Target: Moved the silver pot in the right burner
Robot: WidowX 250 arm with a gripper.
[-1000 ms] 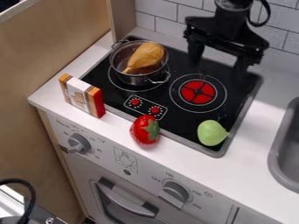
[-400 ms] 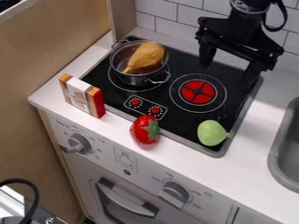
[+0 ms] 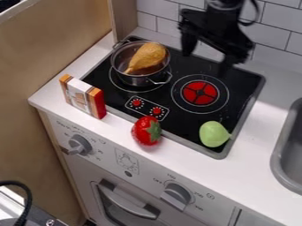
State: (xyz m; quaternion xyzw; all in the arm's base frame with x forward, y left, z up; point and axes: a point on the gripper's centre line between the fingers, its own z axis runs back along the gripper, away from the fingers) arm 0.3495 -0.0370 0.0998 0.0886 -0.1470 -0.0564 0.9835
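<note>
We observed a black two-finger gripper point(image 3: 205, 63) above the far side of a black, grey-rimmed toy cooktop point(image 3: 187, 116), near its far edge. We found the claw released, its fingers spread well apart. We located the silver, two-handled metal pot point(image 3: 137, 80) on the cooktop's left burner as seen in the camera view, with a brown toy drumstick point(image 3: 147, 57) inside, leaning against the pot's wall. To its right we noted the second burner, a red disc marked with a dark cross point(image 3: 201, 93) and ringed by thin white circles. Between the pot and the near edge we recorded two small red printed dials point(image 3: 137, 102). A light-green, rounded toy vegetable point(image 3: 213, 134) lay at the cooktop's near right corner. We saw a red toy strawberry with a green leafy cap point(image 3: 145, 131) at the near edge, and, farther left on the white counter point(image 3: 122, 135), an upright white, orange and red box point(image 3: 83, 97). At the right margin we identified part of a grey sink point(image 3: 279, 155).
</note>
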